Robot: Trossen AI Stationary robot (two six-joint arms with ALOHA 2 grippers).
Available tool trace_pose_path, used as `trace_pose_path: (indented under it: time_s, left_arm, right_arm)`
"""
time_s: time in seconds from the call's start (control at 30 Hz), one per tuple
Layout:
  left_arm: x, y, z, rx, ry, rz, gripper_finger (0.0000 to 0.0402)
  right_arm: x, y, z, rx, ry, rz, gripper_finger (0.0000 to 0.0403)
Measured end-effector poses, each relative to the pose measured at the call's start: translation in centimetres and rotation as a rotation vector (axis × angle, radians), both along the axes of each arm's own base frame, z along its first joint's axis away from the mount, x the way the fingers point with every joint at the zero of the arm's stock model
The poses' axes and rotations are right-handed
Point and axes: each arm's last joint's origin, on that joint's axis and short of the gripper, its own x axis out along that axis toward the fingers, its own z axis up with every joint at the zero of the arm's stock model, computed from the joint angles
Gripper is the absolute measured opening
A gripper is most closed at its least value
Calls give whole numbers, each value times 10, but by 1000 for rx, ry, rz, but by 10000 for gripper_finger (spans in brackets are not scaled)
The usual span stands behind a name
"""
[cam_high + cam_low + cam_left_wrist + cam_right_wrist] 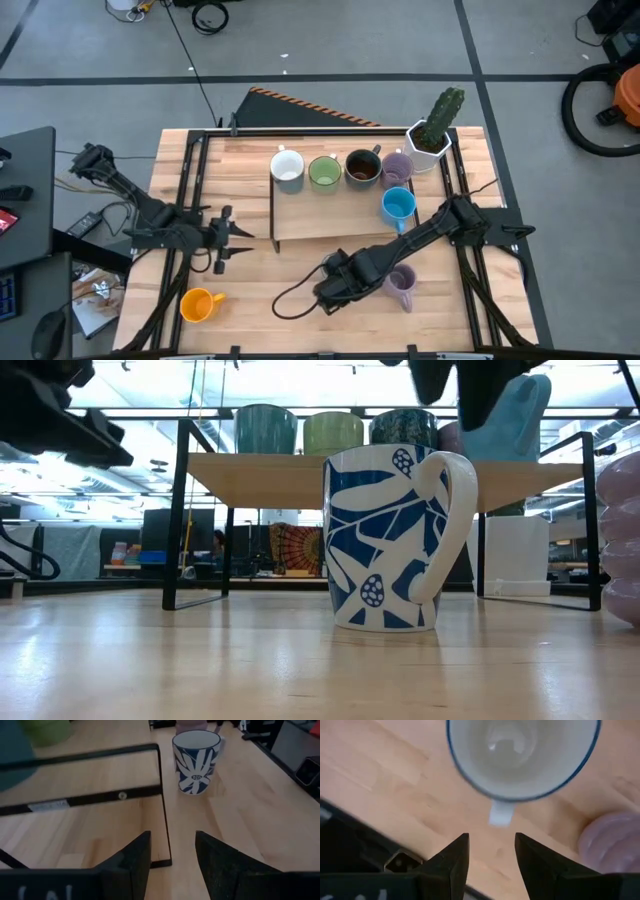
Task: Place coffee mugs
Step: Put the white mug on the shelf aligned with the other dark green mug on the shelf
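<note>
Landmark: you can place everything against the wooden shelf (330, 215), the raised board on a black frame in the middle of the table.
Mug in hand's reach: the white mug with blue leaf pattern (392, 538) stands upright on the table just in front of the shelf's front edge, its handle turned toward the right gripper.
Right gripper (491, 851): it hangs directly over that mug, looking down into its bowl; both fingers are spread and hold nothing, and the handle sits just ahead of the gap between them.
Key relation: the mug lies straight below the right gripper, mouth up, so you would come down, not sideways. Judged from the wrist view, the handle lines up with the gap, so a pinch on the handle or the rim beside it looks open to you.
Nearer arm: the right, clearly.
Left gripper (172, 860): it waits off the shelf's left end, fingers apart and empty, pointed along the table at the same mug, well away.
Already on the shelf: a white, a green, a dark brown, a lavender and a blue mug (398, 204).
Still on the table: an orange mug (200, 304) far off the shelf's left front corner, and a lavender mug (402, 283) just beside the right gripper.
Risk: that lavender mug stands close, so you may brush it during the lift.
</note>
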Motion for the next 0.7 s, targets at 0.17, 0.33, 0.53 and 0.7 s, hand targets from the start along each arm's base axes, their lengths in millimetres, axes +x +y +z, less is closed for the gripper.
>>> trace_pose_path:
  time_s: [0.17, 0.33, 0.53, 0.7]
  left_arm:
    - [-8, 6, -7, -40, -26, 5, 160]
    - [-11, 8, -10, -51, -33, 8, 160]
    - [-11, 8, -10, -52, -32, 8, 160]
    - [-11, 8, -10, -63, -32, 12, 160]
  right_arm:
    - [0, -1, -2, -22, -7, 8, 164]
    - [0, -2, -3, -45, -13, 7, 164]
    - [-1, -2, -22, -54, 1, 23, 164]
    - [3, -5, -32, -66, -35, 14, 164]
